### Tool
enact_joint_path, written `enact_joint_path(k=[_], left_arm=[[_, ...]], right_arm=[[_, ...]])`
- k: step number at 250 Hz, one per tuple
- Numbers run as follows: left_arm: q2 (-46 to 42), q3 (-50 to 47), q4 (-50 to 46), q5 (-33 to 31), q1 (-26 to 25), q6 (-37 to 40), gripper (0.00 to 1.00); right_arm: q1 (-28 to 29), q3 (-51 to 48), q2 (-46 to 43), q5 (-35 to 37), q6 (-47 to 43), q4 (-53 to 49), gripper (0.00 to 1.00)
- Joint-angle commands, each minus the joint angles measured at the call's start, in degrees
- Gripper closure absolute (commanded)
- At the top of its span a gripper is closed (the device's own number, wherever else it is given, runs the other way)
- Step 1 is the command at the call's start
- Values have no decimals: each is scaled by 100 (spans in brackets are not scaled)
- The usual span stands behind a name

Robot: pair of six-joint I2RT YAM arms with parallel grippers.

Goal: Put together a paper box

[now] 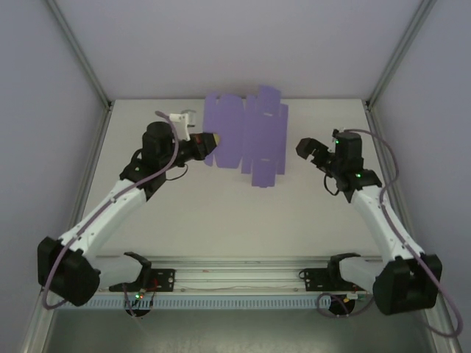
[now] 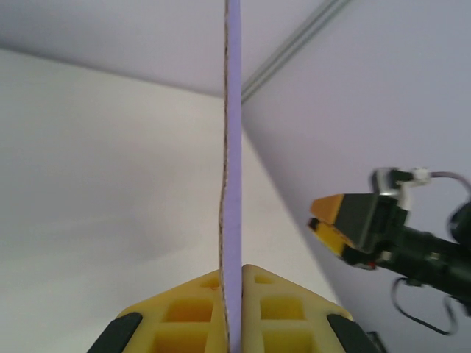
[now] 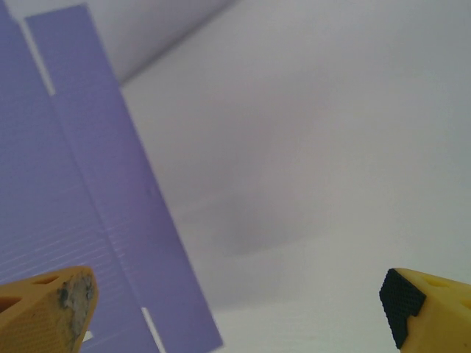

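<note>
Paper box (image 1: 246, 140): a flat purple die-cut sheet over the far middle of the table (image 1: 221, 213).
Left gripper (image 1: 212, 140) pinches the sheet's left edge, and the left wrist view shows its yellow fingers (image 2: 184, 309) closed tight on the card edge-on. Right gripper (image 1: 307, 149) sits near the sheet's right side, apart from it, jaws spread wide.

Purple die-cut card sheet (image 1: 246, 140), flat, unfolded, plain. Several long panels w/ flaps + tabs at ends, slits btwn them, fine ribbed lines on surface. Over far-centre of desk (image 1: 221, 213), looks lifted off it. Left edge pinched in left gripper (image 1: 213, 140). Edge-on in left wrist view, slight bend near grip.
</note>
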Motion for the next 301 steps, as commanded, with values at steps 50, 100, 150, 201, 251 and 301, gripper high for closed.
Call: enact_joint_path(k=[50,100,150,201,251,301], left_arm=[[-694,-377,1386,853,30,-1057,100],[-838,-287,1350,1152,35,-1225,100],[-1004,-387,1148,825,35,-1077,100],[-955,-418,1178,745,29,-1091,100],[-973,-432,1078,524,31,-995,100],[-984,-481,970,415,35,-881,100]], right_arm=[[-623,-538,-602,-2764,343,1134,6],[-725,-415,-153,-3472,792,1848,20],[-740,-288,144,-4151,1261,2582,45],[-742,-385,53,-4622,1650,3101,51],[-737,-452,-60,-4670,1597,3062,74],[-734,-524,-136,-4819,1671,3338,87]])
